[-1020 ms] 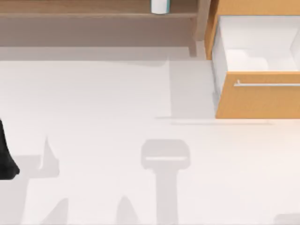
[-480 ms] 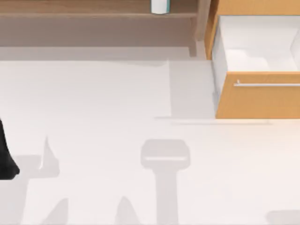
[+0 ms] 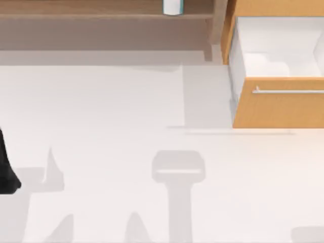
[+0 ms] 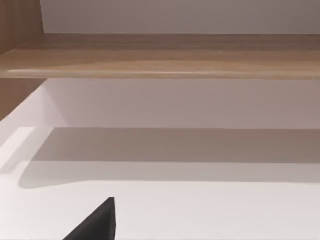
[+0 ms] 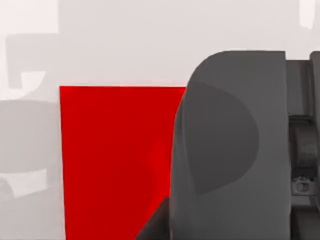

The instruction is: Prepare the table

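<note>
Table (image 3: 111,111) top is bare and passable left of and in front of the open orange drawer unit (image 3: 278,106), which blocks its right rear corner. Brown shelf (image 3: 101,10) left of the drawer unit walls off the rear edge.

overhead view, wrist views near table (image 3: 101,111)

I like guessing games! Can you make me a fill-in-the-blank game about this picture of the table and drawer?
1. The orange-wood drawer with the silver bar handle is pulled ____.
2. The big, flat table top is coloured ____.
3. The flat patch on the table, seen from the right wrist, is coloured ____.
4. The white-and-blue cup stands on the brown wooden ____.

Missing words: open; white; red; shelf
</note>
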Action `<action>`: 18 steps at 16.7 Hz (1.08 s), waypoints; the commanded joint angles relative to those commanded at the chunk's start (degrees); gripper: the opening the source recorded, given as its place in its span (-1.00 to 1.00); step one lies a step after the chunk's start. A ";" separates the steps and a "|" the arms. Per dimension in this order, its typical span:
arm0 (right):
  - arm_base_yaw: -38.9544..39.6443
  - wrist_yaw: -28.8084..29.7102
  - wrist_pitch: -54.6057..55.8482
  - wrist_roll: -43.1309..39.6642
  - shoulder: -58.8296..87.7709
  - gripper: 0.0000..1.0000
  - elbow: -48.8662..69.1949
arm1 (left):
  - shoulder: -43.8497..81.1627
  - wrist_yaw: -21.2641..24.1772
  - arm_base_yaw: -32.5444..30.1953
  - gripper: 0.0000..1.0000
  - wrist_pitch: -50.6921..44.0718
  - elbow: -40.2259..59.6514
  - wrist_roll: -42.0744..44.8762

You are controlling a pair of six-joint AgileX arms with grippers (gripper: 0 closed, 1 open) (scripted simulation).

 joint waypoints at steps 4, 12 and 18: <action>-0.28 0.15 -0.12 0.00 2.09 -1.00 -2.57 | 0.00 0.00 0.00 1.00 0.00 0.00 0.00; -0.34 0.20 -0.32 0.00 3.08 -0.70 -3.69 | 0.00 0.00 0.00 1.00 0.00 0.00 0.00; -0.34 0.20 -0.32 0.00 3.08 0.21 -3.69 | 0.00 0.00 0.00 1.00 0.00 0.00 0.00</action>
